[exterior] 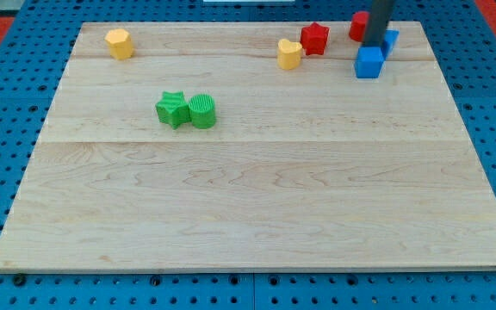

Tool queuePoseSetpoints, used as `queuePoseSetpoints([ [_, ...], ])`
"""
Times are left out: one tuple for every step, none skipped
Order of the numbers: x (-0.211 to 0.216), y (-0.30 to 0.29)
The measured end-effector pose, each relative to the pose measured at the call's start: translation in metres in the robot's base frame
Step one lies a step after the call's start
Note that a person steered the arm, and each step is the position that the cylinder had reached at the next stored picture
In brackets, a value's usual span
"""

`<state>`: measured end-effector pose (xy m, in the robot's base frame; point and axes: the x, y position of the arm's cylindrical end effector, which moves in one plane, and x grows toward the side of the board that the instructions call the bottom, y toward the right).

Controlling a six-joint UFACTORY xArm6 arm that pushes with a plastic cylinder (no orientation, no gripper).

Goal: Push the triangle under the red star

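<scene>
1. Nearest the camera: the wooden bench, light planks, its front edge along the view's bottom. It rests on a blue pegboard that shows on all sides.
2. Closest blocks: green star and green cylinder, touching side by side, left of centre.
3. Far left corner: yellow block, roughly hexagonal, well apart from the rest.
4. Near the view's top, right of centre: red star, with a yellow heart-like block just beside it at lower left, touching or nearly so.
5. Hidden or unclear:
   - A red block stands behind the rod; only its left part shows, its shape is a cylinder.
   - A second blue block peeks out to the right of the rod, mostly covered; it may be the triangle, cannot confirm.
   - The rod is cut off by the view's top edge.
6. Blue cube sits just below the rod's end, at the bench's far right.
7. End effector: a plain dark rod, no jaws, holding nothing. My tip comes down at the cube's top edge, between the red block and the half-hidden blue block; whether it touches any of them cannot be told.
</scene>
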<state>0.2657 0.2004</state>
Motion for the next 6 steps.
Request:
queuePoseSetpoints([
  [0.025,0.0],
  [0.043,0.029],
  [0.037,0.09],
  [-0.007,0.11],
  [-0.029,0.075],
  [-0.034,0.057],
])
